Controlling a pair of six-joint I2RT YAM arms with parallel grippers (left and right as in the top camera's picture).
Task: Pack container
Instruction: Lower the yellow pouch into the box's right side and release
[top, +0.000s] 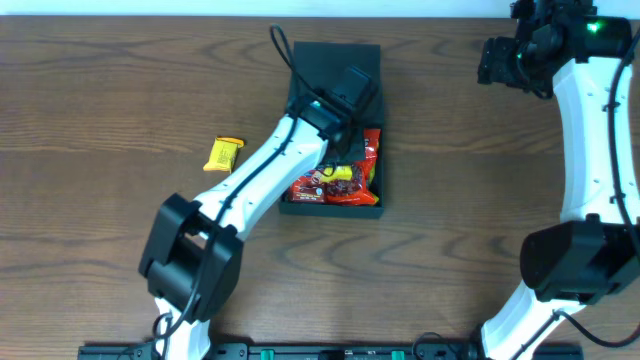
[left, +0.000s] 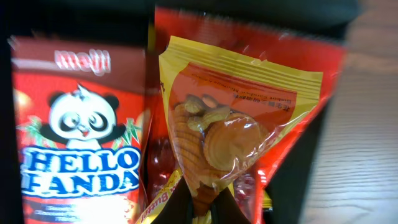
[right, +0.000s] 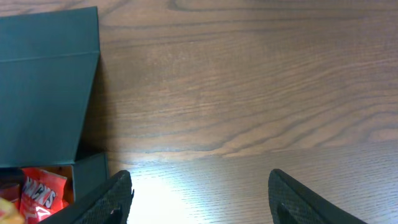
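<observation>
The container (top: 340, 209) sits near the middle of the bench (top: 100, 100), a dark, low-walled square box. Its flat lid (top: 310, 60) is thrown open toward the far side. From the right wrist view the same lid (right: 43, 81) fills the left of the picture, with a bit of red wrapper showing in the box below it.

The left arm reaches from the near left across the box, and the left tool (left: 208, 208) hangs over the packed snacks. It is pinching the narrow end of a biscuit packet (left: 230, 124), clear and yellow, with round tan biscuits visible through the film. The packet lies over the other goods inside the container. To its left is a red Hello Panda packet (left: 78, 124) with a cartoon panda on the front. A red packet (left: 305, 74) lies under the biscuit packet and shows to its right. From overhead I can make out red wrappers (top: 318, 187) filling the near part of the box.

A small yellow packet (top: 224, 154) lies alone on the bench, well to the left of the container.

The right tool (right: 202, 199) is held over bare wood at the far right, well apart from the box. Its two dark fingers (right: 115, 196) are spread wide, with nothing between them.
</observation>
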